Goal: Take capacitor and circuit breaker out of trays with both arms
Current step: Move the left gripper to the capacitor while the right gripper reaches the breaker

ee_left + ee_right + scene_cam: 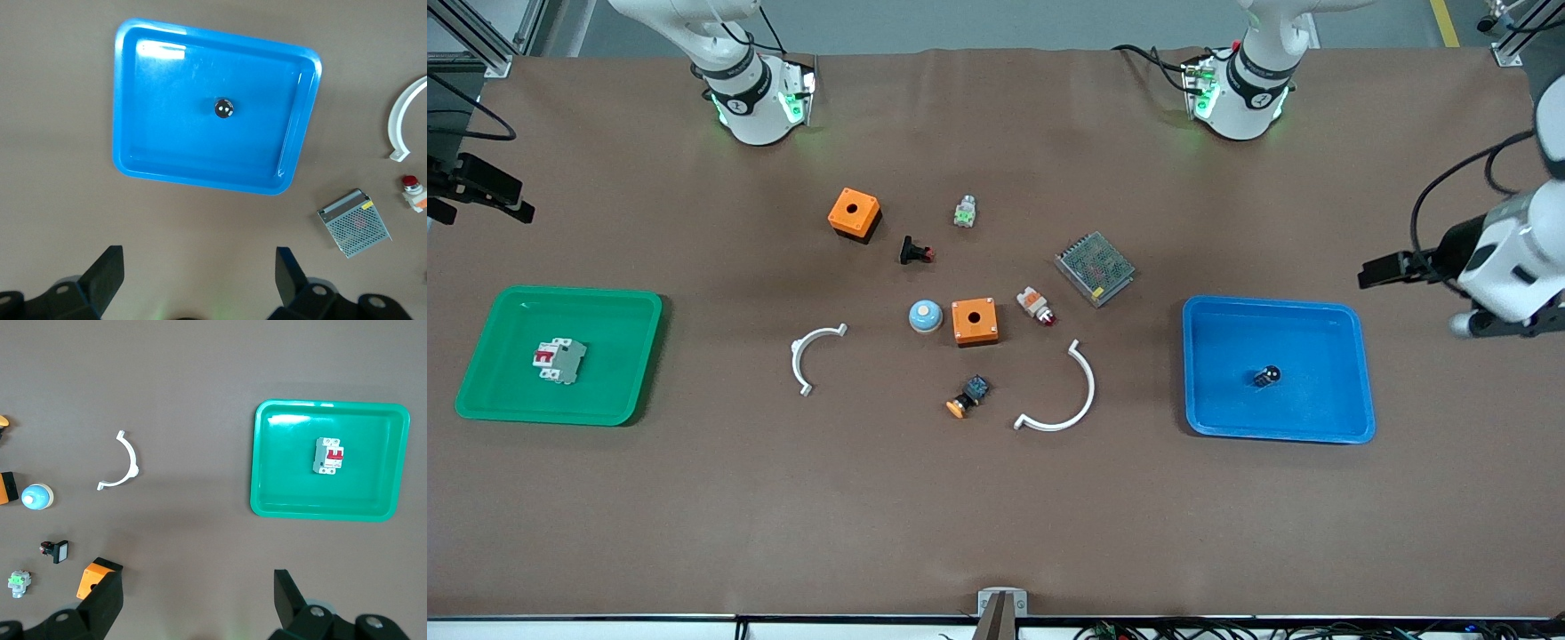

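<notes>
Both jaws (193, 283) (193, 603) wide, empty.

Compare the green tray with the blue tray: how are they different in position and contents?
The green tray lies toward the right arm's end of the table; the blue tray lies toward the left arm's end. The green tray holds the breaker; the blue tray holds the capacitor. Both are shallow, rectangular, and hold one part.

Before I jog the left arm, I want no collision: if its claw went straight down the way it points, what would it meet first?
Probably bare table. The left claw hangs open over brown surface just outside the blue tray, beside its rim; the capacitor in the tray lies off that line. Depth is unclear, so the rim could be close.
</notes>
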Motion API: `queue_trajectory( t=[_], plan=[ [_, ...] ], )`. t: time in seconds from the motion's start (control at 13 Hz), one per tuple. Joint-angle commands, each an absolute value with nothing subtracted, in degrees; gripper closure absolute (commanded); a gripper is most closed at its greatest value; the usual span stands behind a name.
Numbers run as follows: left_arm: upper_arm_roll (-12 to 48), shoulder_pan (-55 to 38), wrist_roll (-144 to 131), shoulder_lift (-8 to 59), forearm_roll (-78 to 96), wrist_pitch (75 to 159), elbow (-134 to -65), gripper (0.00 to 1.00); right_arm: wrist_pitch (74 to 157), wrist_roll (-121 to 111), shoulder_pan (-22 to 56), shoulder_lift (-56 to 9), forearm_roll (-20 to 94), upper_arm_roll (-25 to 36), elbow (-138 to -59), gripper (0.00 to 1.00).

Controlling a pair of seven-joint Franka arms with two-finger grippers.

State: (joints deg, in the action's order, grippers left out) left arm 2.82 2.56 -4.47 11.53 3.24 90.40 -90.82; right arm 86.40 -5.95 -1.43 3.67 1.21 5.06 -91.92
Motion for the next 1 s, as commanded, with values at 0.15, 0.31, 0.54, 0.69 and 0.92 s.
queue_trajectory(
  t=[0.15,0.31,0.54,0.69,0.92],
  plan=[
    [3.5,2.2,-3.3,21.4,4.0,97.4,-90.8,0.00,86.5,-5.8,-1.1,5.4,1.2,4.8,-93.3,0.00],
    [3.6,2.0,-3.3,23.1,3.9,104.8,-93.9,0.00,85.6,-5.4,-1.8,4.4,0.6,5.1,-92.1,0.00],
    [3.6,0.4,-3.4,25.5,4.0,116.0,-98.5,0.00,90.3,-5.9,-5.5,-1.8,0.7,5.2,-91.1,0.00],
    [3.6,-0.7,-4.0,27.7,3.8,118.8,-98.5,0.00,93.2,-5.8,-5.9,-9.2,0.4,5.3,-90.6,0.00],
    [3.5,-1.0,-4.0,29.0,3.3,124.4,-101.8,0.00,101.6,-8.6,-12.6,-15.5,0.8,5.2,-91.3,0.00]
  ],
)
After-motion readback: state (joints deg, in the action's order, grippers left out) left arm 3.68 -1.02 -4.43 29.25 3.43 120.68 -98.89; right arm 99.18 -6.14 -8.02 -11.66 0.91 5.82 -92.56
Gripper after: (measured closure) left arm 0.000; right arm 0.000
